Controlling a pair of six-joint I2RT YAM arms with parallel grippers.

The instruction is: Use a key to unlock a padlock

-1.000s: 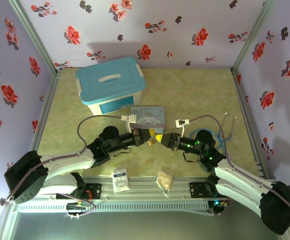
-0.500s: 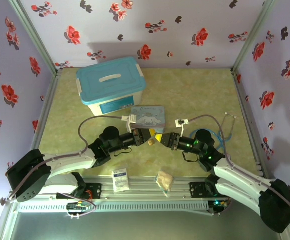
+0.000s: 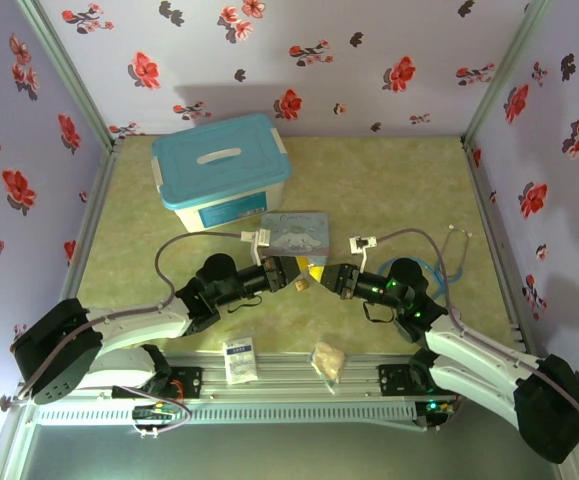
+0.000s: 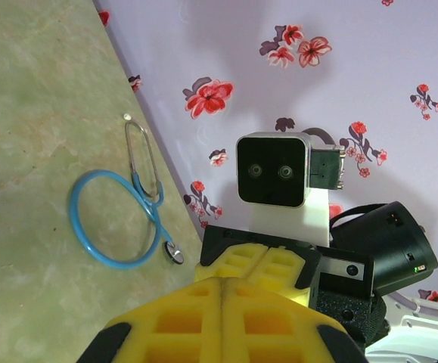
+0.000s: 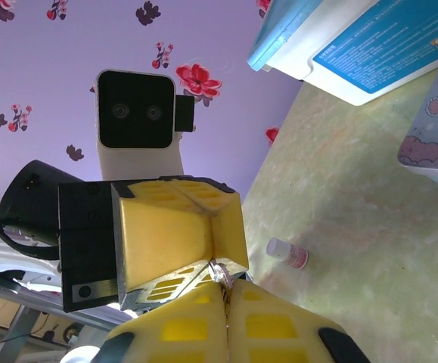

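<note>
Right hand [image 5: 224, 293] has clamped shut; left hand [image 4: 220, 286] clenched; two hands meet tip-to-tip.

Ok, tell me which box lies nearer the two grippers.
The flat cartoon tin, just beyond them; the blue-lidded tub sits farther back, to the left.

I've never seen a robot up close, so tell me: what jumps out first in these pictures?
Two yellow-fingered grippers, the left gripper and right gripper, meet tip to tip at mid-table, both shut. A white plastic box with a teal lid sits back left; a blue stethoscope lies to the right.
</note>
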